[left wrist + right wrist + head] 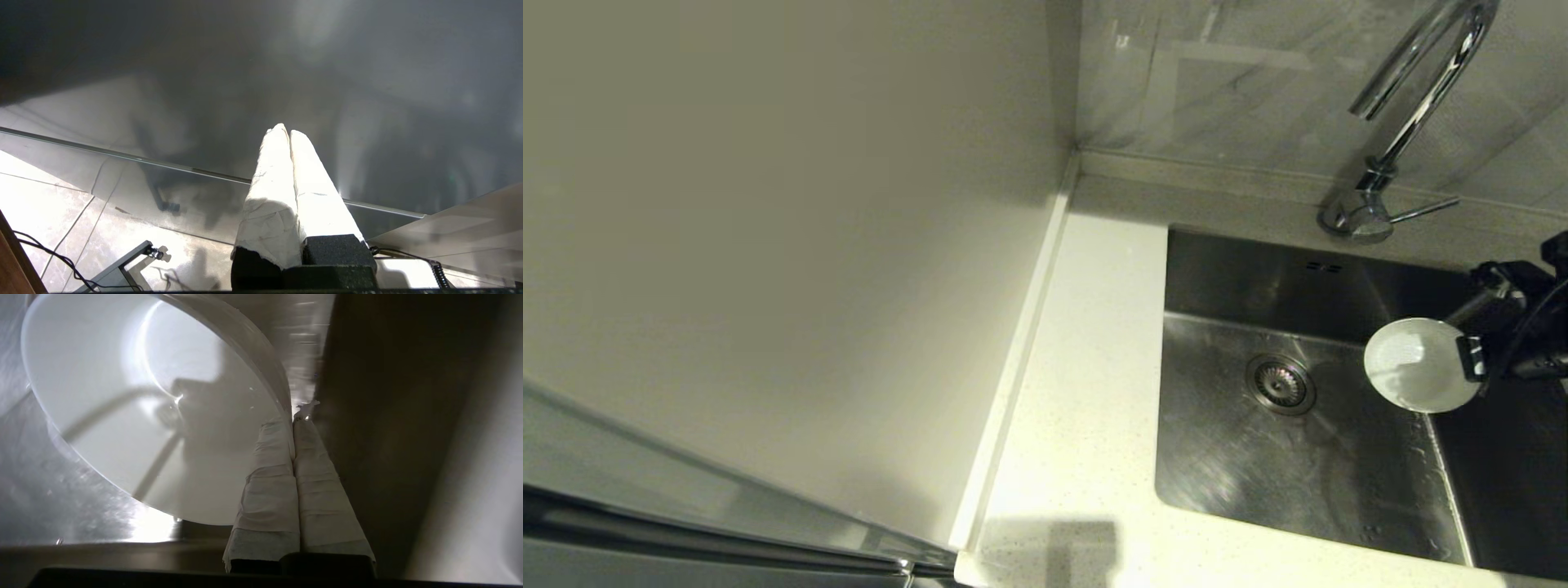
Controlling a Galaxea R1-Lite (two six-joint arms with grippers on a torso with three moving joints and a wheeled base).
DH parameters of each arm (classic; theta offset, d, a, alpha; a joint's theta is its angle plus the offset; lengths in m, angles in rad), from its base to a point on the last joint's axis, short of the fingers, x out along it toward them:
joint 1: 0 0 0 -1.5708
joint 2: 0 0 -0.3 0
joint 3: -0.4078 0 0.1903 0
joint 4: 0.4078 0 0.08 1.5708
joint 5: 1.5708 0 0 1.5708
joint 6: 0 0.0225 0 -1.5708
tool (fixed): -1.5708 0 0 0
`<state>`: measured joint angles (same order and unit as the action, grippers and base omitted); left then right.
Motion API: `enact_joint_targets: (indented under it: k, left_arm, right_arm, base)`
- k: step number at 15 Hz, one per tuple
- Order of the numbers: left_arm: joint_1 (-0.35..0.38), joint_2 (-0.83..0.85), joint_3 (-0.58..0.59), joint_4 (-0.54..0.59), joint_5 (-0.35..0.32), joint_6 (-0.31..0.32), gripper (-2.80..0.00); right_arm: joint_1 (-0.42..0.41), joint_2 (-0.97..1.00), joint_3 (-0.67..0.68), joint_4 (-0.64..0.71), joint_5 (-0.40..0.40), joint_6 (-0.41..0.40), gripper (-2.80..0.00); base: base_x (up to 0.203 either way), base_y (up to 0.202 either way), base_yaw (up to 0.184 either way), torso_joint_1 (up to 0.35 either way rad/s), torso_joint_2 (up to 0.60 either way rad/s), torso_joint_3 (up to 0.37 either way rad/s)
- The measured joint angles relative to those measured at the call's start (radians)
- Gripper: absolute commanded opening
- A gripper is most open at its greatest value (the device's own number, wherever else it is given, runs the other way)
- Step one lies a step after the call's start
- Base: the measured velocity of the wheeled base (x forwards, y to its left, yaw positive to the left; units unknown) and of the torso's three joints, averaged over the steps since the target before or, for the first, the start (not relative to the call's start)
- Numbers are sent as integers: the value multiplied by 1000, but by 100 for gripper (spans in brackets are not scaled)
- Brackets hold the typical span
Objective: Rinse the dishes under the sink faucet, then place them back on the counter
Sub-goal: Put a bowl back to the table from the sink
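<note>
A pale white bowl (1417,365) hangs tilted on edge over the right side of the steel sink (1241,482). My right gripper (1470,358) comes in from the right and is shut on its rim. In the right wrist view the taped fingers (269,486) pinch the bowl's (143,416) edge, with the inside of the bowl facing the camera. The chrome faucet (1413,106) arches above and behind the bowl, and I see no water running from it. Its side lever (1425,211) points right. My left gripper (284,130) is shut on nothing, off the counter, above a tiled floor.
The white speckled counter (1078,392) runs along the sink's left side and front. A plain beige wall panel (768,245) fills the left. The round drain strainer (1281,384) sits mid-basin, and two overflow slots (1324,267) are in the back wall.
</note>
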<state>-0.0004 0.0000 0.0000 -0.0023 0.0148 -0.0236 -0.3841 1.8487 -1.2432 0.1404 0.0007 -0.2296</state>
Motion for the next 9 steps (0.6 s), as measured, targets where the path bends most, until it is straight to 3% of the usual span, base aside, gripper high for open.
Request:
enact_joint_targets:
  k: [5,9]
  left_arm:
    - [0,0,0,0,0,0,-280]
    - [0,0,0,0,0,0,-280]
  right_arm:
    - [-130,-236,132,-19,-31,137,-280]
    - [-183,-394,366,-180,-102,291,-280]
  base:
    - [0,0,0,0,0,0]
    - [0,0,0,0,0,0]
